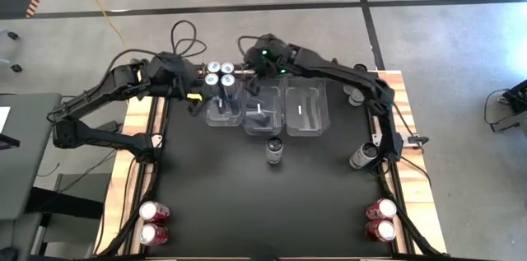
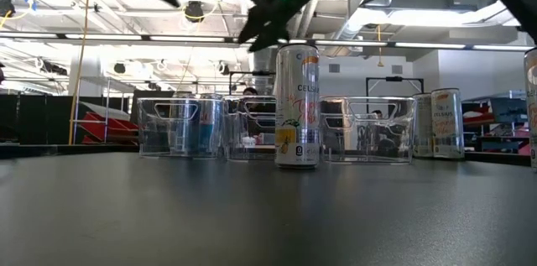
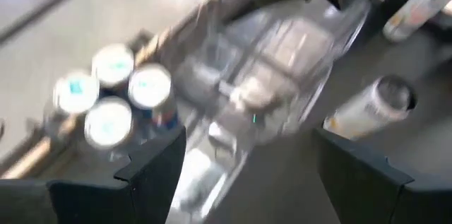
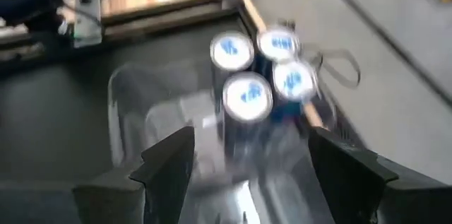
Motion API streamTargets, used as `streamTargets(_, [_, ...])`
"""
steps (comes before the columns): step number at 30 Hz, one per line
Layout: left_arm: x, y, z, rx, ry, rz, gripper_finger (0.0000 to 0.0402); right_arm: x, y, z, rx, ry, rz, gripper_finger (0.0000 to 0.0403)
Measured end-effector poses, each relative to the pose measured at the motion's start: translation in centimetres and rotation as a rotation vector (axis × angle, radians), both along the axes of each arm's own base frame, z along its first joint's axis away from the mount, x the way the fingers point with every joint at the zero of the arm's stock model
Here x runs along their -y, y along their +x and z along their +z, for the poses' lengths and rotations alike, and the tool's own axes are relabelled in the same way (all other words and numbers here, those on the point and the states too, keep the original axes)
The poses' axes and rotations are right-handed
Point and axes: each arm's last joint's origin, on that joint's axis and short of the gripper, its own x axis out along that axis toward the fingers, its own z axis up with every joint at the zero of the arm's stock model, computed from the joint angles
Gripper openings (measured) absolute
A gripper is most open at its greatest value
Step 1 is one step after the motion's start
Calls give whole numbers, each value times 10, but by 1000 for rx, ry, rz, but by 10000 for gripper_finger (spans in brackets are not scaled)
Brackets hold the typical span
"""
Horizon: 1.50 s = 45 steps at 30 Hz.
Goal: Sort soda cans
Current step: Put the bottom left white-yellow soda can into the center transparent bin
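Four blue-silver cans [image 1: 221, 74] stand upright together at the far end of the left clear bin [image 1: 222, 113]; they also show in the left wrist view [image 3: 113, 97] and the right wrist view [image 4: 258, 68]. A tall slim can [image 1: 273, 151] [image 2: 297, 106] stands alone on the black mat in front of the bins. My left gripper [image 1: 196, 92] [image 3: 247, 139] hovers open just left of the blue cans. My right gripper [image 1: 251, 82] [image 4: 251, 139] hovers open just right of them, over the middle bin [image 1: 263, 113]. Both are empty.
A third clear bin [image 1: 303, 111] sits right of the middle one. Three pale cans [image 1: 356, 95] [image 1: 362, 157] stand by the right arm. Red can pairs stand at the near left [image 1: 152, 221] and near right [image 1: 380, 220] corners. The mat's middle [image 1: 263, 203] is bare.
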Motion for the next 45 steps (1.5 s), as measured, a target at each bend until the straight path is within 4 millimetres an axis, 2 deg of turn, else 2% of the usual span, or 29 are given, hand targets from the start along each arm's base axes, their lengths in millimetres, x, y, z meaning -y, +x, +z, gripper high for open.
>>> streamTargets(4, [-2,8,11,115,73,-50,300,-16,-28,10,-154,106,-2,292])
streamTargets(7, [1,17,13,213,86,-164,299,-36,-48,12,-299,235,71,292])
streamTargets(11, [9,33,5,277,84,-276,299,-68,-70,24,-422,296,137,291])
streamTargets(16, [19,62,-16,278,49,-342,299,-98,-89,47,-422,256,182,290])
streamTargets(20, [33,93,-35,246,30,-428,299,-105,-111,66,-399,224,149,290])
streamTargets(30, [61,162,-78,253,26,-548,299,-104,-174,113,-235,222,-44,290])
streamTargets(39, [84,194,-117,182,42,-651,303,-116,-213,102,-245,212,-154,290])
streamTargets(42, [91,200,-126,156,90,-684,316,-119,-223,94,-234,229,-181,290])
streamTargets(45, [92,202,-133,105,157,-626,339,-122,-232,87,-209,250,-199,290])
